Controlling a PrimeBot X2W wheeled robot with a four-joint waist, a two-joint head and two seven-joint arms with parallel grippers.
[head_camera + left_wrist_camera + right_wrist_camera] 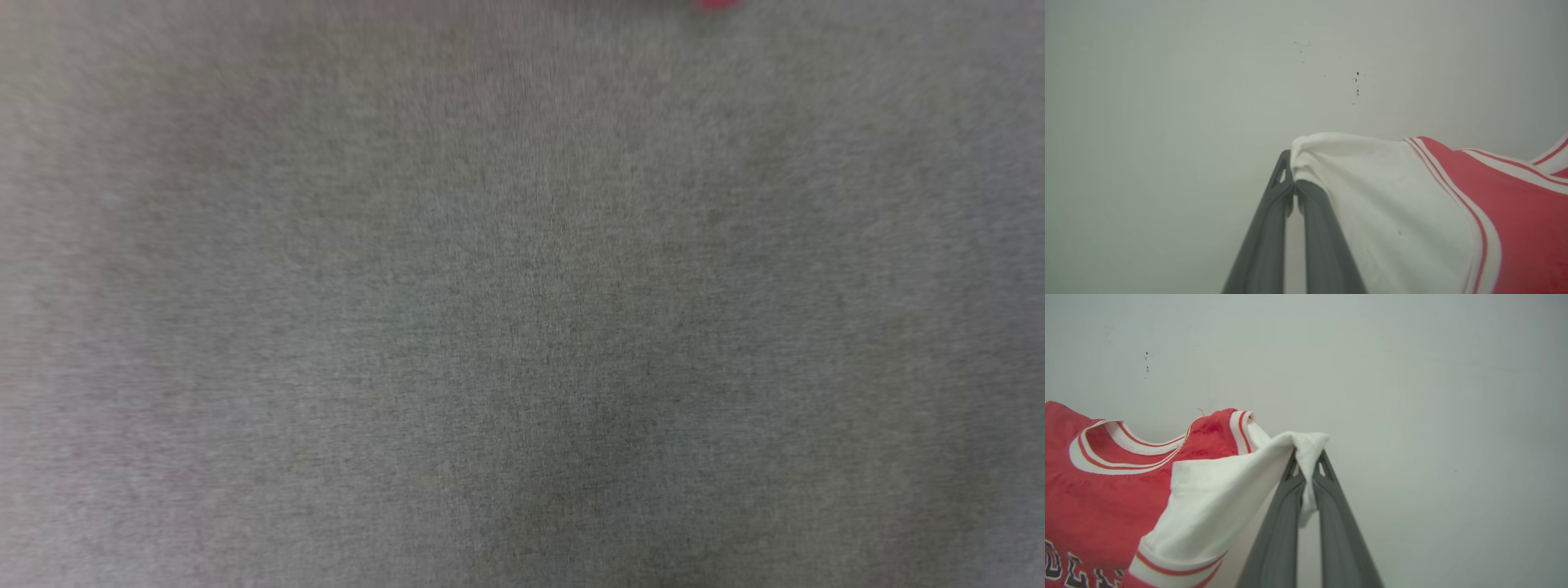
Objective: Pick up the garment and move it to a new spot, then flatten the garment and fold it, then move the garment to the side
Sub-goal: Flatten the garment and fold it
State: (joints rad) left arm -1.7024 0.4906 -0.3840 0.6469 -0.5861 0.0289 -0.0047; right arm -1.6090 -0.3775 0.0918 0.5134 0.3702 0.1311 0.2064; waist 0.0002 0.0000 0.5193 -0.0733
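Holding the jersey (1515,212) up by its two white sleeves is the job right now, I think, so it can go to a new spot and be laid flat. The left pincer (1291,179) is squeezed together on the edge of one white sleeve (1392,196). The right pincer (1307,465) is squeezed together on the other white sleeve (1220,490), with a bit of cloth poking out between its fingers. The red body hangs between them, and the right wrist view shows the striped collar (1118,453) and the tops of some black letters (1069,571). Behind the shirt is something plain and pale with a few dark specks (1357,85); I cannot tell if it is a wall or the surface. The head view is blurry, with grey woven stuff (522,327) all over and a tiny red bit (718,4) at the top edge, likely the shirt. To do this well, both pincers should grip hard, because each has only a small pinch of cloth and it could slip out. They should move at the same height and the same speed, a little apart, so the shirt hangs wide and does not bunch up. When it comes down, the bottom should touch first, then the rest should be pulled gently along. Letting go should wait until the shirt lies flat.
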